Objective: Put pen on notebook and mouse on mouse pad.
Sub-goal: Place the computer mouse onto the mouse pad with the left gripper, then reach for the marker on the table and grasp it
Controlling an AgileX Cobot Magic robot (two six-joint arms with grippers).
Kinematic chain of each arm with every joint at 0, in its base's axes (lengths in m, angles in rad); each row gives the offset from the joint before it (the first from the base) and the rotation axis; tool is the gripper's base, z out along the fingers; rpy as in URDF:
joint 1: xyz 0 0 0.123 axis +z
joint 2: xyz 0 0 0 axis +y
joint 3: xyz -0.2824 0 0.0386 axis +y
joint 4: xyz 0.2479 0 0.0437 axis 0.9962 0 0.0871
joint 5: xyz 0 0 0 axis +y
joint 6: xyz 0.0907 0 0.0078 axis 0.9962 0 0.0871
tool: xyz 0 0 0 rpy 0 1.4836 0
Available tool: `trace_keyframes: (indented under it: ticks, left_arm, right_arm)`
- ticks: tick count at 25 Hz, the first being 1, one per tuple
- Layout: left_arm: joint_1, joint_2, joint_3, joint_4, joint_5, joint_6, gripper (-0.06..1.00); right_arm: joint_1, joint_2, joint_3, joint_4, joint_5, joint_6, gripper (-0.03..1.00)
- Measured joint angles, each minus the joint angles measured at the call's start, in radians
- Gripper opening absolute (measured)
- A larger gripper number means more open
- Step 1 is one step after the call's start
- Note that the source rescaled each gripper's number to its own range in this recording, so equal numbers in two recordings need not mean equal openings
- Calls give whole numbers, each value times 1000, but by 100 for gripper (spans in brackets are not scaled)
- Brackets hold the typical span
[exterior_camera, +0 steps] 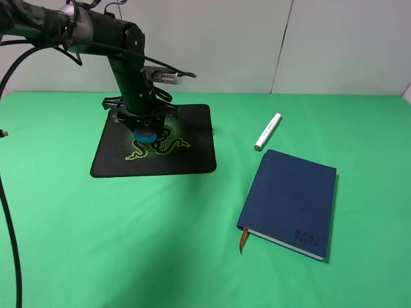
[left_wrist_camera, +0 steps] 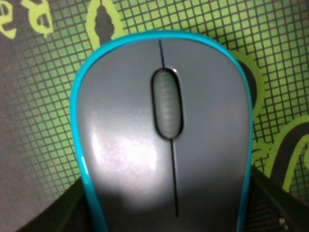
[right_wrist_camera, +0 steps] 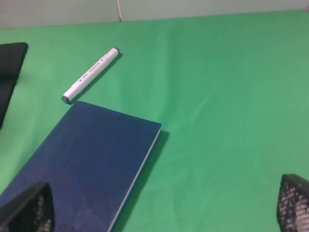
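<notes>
Green tabletop [exterior_camera: 128,244], plain white wall [exterior_camera: 321,45] behind. My left pincer [exterior_camera: 145,126] is clamped narrow on the mouse [left_wrist_camera: 164,135], jaws on its teal sides, and holds it over the green logo in the middle of the mouse pad [exterior_camera: 186,157]. That's where it belongs. Touching the pad or just above it? I cannot tell. My right pincer [right_wrist_camera: 161,210] is spread wide and holds nothing. It hangs in front of the notebook [exterior_camera: 289,202], out of the high view. The pen [exterior_camera: 268,131] lies on the tabletop just beside the notebook's far corner, not on it, so that half isn't done. The notebook is flat and closed, well apart from the pad, cover bare (room for the pen). My read: let the mouse go, then the right takes the pen.
</notes>
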Motion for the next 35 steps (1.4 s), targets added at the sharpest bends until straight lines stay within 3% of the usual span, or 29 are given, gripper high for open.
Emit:
trace_keyframes:
  ticks: [8, 9, 12, 13, 15, 18, 35]
  left_arm:
    - [0, 0, 0, -1, -2, -22, 2]
    - [0, 0, 0, -1, -2, -23, 12]
    - [0, 0, 0, 2, -17, -26, 69]
    - [0, 0, 0, 2, -21, -26, 81]
    - [0, 0, 0, 1, -26, -26, 92]
    - [0, 0, 0, -1, -27, -26, 98]
    - [0, -126, 0, 3, 49, -22, 100]
  right_arm:
    - [0, 0, 0, 0, -1, 0, 100]
    - [0, 0, 0, 0, -1, 0, 100]
    - [0, 0, 0, 0, -1, 0, 100]
    - [0, 0, 0, 0, -1, 0, 100]
    - [0, 0, 0, 0, -1, 0, 100]
    - [0, 0, 0, 0, -1, 0, 100]
    - [0, 0, 0, 0, -1, 0, 100]
